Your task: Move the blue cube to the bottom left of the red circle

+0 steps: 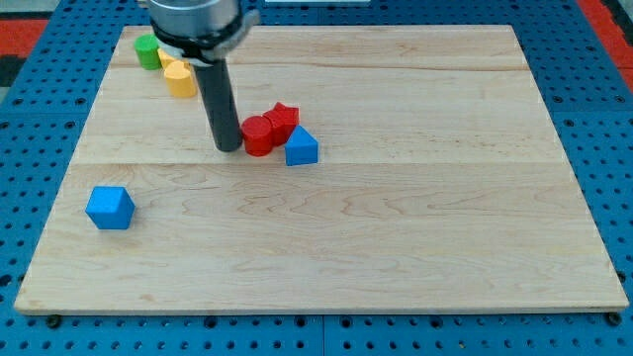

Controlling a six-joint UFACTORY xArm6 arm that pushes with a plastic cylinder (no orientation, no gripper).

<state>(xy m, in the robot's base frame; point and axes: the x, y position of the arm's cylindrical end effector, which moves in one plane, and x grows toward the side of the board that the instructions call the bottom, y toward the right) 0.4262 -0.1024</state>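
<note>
Pale wooden board [396,247] with visible grain, blue perforated surface [40,99] around it, even light

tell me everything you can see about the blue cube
The blue cube is a small, solid-looking block in bright, even blue, with a matte finish that could be painted wood or plastic. It sits flat on the wooden board near the view's lower left, turned so one vertical edge faces the camera, showing its top and two side faces. Nothing touches it: my tip and the red circle stand well off toward the view's upper right.
</note>
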